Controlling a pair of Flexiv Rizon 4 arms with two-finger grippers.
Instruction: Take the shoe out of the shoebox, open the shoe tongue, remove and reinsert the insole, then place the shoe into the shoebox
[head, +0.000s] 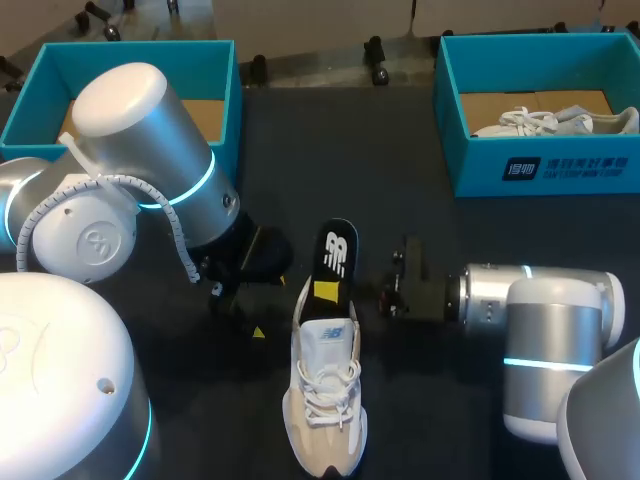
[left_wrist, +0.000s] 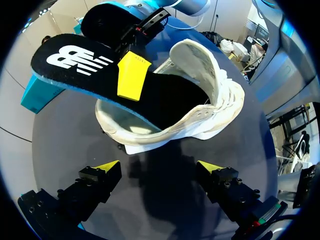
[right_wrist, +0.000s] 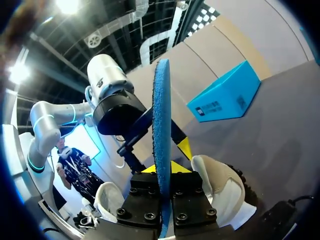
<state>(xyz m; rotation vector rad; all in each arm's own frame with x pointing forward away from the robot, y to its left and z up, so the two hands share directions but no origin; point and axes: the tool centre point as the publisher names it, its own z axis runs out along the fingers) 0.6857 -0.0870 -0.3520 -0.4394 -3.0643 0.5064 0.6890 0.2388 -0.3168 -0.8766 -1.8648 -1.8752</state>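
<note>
The beige-and-white laced shoe (head: 325, 400) stands upright near the front edge of the surface (head: 220, 410), toe toward that edge. Its black insole (head: 338, 255) juts up from the opening. An open teal shoebox (head: 225, 100) sits at the far left corner and a second shoebox (head: 545, 165) at the far right.

The left gripper (left_wrist: 159, 167) is being held wide open; the right gripper (right_wrist: 162, 170) is being clamped on the insole (right_wrist: 161, 110).

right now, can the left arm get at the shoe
Probably yes: its jaws stand open with the shoe just ahead across bare table; the insole sticks out above.
</note>
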